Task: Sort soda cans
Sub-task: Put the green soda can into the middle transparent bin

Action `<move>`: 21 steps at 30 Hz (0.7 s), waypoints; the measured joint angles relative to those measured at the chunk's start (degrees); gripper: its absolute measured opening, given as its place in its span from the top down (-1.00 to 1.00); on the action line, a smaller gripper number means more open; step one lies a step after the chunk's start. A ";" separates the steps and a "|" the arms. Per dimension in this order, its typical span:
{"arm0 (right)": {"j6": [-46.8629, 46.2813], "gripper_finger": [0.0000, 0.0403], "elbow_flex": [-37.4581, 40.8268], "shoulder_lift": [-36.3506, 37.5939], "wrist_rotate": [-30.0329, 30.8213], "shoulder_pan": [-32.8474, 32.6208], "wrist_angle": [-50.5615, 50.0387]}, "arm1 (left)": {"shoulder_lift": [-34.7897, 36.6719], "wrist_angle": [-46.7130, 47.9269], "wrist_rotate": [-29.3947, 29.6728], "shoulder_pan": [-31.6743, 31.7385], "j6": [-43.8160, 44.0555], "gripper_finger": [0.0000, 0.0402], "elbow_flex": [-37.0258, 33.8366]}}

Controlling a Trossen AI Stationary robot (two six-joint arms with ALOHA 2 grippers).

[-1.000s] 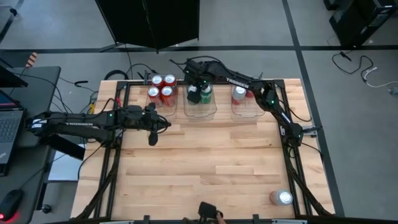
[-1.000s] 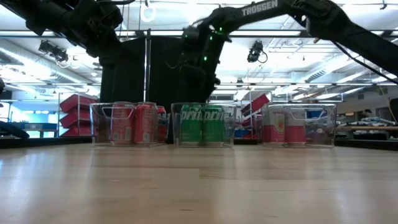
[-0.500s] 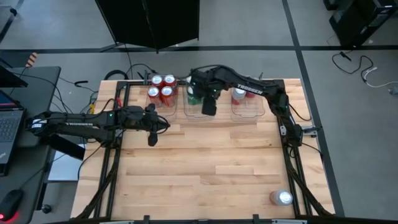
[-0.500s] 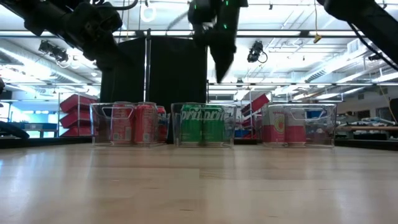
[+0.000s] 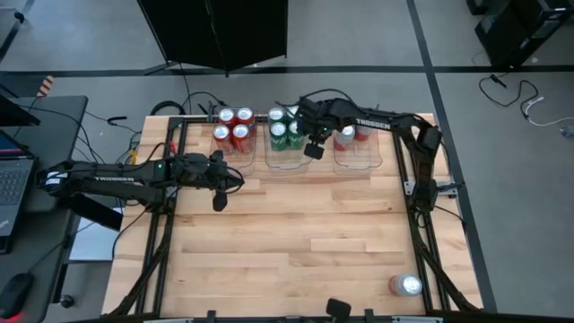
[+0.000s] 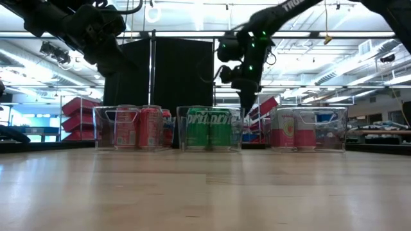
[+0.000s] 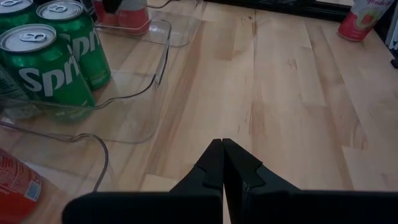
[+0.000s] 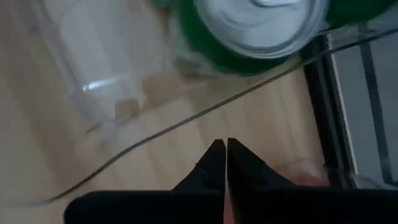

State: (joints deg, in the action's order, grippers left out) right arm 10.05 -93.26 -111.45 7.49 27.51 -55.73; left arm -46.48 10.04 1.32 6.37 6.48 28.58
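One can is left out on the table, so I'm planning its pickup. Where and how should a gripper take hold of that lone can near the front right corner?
Grip the lone can across its round side wall, about mid-height, coming down from above. It stands upright with its silver top up and open wood all around, so fingers would likely fit either side. The right gripper is the nearer arm's.

Robotics lab or workshop: wooden table (image 5: 296,242) on a metal frame, cables on grey floor (image 5: 502,90), laptop (image 5: 11,184), ceiling strip lights (image 6: 359,48), red shelving (image 6: 80,115).
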 joint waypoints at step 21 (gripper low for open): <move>1.11 1.00 7.88 -0.92 -9.25 0.34 19.48 | -3.98 -2.56 0.61 0.00 1.14 1.00 0.00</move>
State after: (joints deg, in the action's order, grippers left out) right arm 11.16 -85.38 -112.38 -1.76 27.86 -36.25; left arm -50.46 7.48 1.93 6.37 7.62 28.58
